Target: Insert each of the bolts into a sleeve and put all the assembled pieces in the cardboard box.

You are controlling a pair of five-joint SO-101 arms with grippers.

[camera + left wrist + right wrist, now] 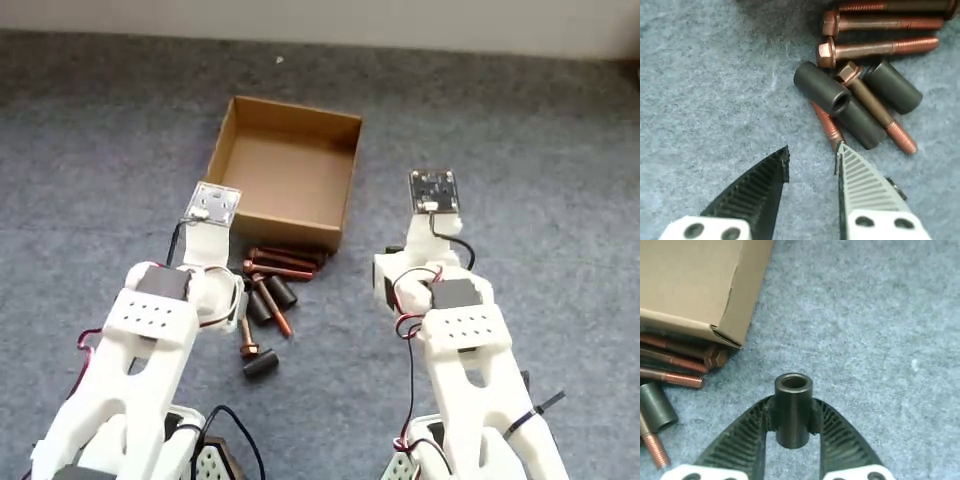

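The cardboard box [290,170] sits at the desk's [520,150] back. Bolts [285,269] and sleeves [280,292] lie piled before it, maybe touching it; another sleeve [793,407] is farther right.

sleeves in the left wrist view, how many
3, all on the carpet: first sleeve with its bore showing, second sleeve right against it, third sleeve across the bolt from them. Others may be hidden.

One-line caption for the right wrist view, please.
Right pincer grips a black sleeve above grey carpet, with the cardboard box corner and copper bolts nearby.
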